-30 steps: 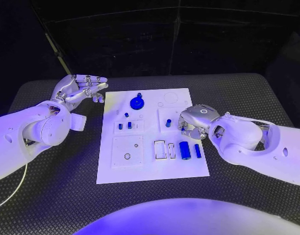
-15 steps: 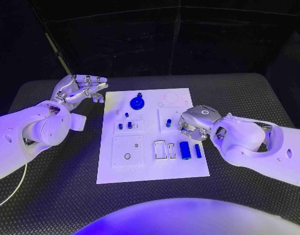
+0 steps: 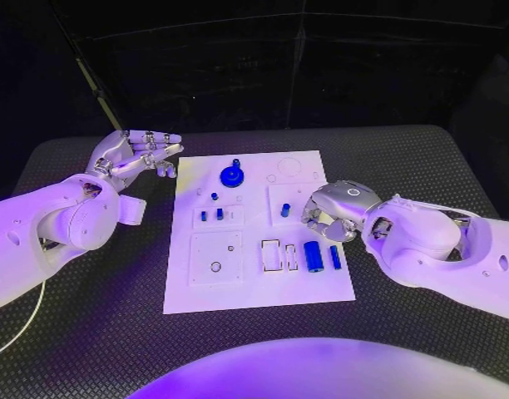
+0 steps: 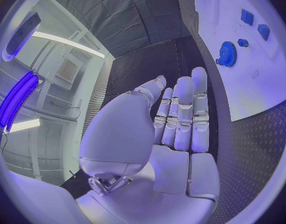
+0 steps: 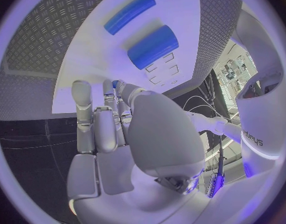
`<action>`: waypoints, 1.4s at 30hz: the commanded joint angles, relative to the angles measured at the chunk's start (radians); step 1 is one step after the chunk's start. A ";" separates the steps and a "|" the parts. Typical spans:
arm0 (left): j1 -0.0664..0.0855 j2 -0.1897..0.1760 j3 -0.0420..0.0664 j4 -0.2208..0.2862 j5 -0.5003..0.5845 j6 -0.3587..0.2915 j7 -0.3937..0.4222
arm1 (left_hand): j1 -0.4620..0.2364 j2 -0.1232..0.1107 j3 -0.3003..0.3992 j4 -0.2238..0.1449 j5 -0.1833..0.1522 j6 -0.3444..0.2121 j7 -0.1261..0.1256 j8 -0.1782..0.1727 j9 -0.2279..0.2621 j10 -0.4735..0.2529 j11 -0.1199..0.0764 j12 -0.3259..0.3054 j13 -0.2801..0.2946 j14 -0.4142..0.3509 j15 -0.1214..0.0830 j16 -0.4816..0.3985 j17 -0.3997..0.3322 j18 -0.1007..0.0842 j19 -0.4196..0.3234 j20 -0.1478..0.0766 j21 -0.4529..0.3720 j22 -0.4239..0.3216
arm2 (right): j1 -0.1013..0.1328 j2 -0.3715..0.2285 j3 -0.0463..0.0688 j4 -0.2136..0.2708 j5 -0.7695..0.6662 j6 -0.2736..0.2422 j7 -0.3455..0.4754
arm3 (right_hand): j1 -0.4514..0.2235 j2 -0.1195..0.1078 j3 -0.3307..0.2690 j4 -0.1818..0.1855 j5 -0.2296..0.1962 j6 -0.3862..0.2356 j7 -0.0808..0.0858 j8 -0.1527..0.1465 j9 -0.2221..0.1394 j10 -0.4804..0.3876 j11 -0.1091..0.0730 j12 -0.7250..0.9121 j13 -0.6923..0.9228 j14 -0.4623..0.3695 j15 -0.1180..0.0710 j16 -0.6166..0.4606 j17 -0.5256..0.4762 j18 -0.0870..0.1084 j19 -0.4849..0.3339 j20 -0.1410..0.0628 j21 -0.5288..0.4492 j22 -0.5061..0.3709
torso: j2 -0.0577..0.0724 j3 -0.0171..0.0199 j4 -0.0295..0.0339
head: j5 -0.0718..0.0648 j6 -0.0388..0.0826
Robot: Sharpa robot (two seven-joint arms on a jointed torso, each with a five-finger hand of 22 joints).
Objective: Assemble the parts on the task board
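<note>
Surface: Black textured table [image 3: 99, 332] with a dark backdrop behind; you look down on it from above.
Task board: white task board [image 3: 259, 287] lies lengthwise in the middle of the table, between your two arms.
Parts, far end: a blue gear-shaped part [image 3: 232, 174] sits near the board's far edge; in the left wrist view you see it again [image 4: 228, 53] with smaller blue pieces beyond it.
Parts, middle: two tiny blue pieces [image 3: 210, 214] sit side by side on the board's left half, and one small blue piece [image 3: 286, 209] stands just beside your right hand.
Parts, near right: a thick blue cylinder [image 3: 312, 255] and a thinner blue rod [image 3: 335, 256] lie parallel; the right wrist view shows them as well [image 5: 153, 46] [image 5: 129, 13].
Left hand: your left hand [image 3: 138, 154] hovers off the board's far left corner, fingers straight and close together, holding nothing.
Right hand: your right hand [image 3: 330, 212] hangs over the board's right edge, fingers curled downward; whether they pinch anything, you cannot tell.
Step in hand: likely the approach to a pick, with the right hand closing in on the small piece or the cylinders.
Next move: calls for lowering the fingertips squarely over one part and closing gently, since the neighbours lie close.
</note>
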 commanded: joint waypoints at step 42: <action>0.000 -0.003 0.001 0.008 0.004 0.013 -0.006 | 0.001 0.004 -0.010 -0.001 0.000 -0.015 0.004 -0.005 -0.002 -0.019 0.005 0.011 0.002 -0.009 0.003 -0.006 -0.002 0.019 -0.001 0.009 -0.009 -0.004 | 0.021 -0.045 0.083 -0.075 1.194 0.174 0.389 | -0.037 -0.018 0.034 -0.063 0.088 -0.026 0.028 -0.021 -0.001 -0.022 0.022 -0.035 0.000 0.036 0.018 0.013 0.009 -0.007 -0.009 0.014 0.009 -0.004 | -0.001 -0.0030 0.0019 | 0.059 -0.005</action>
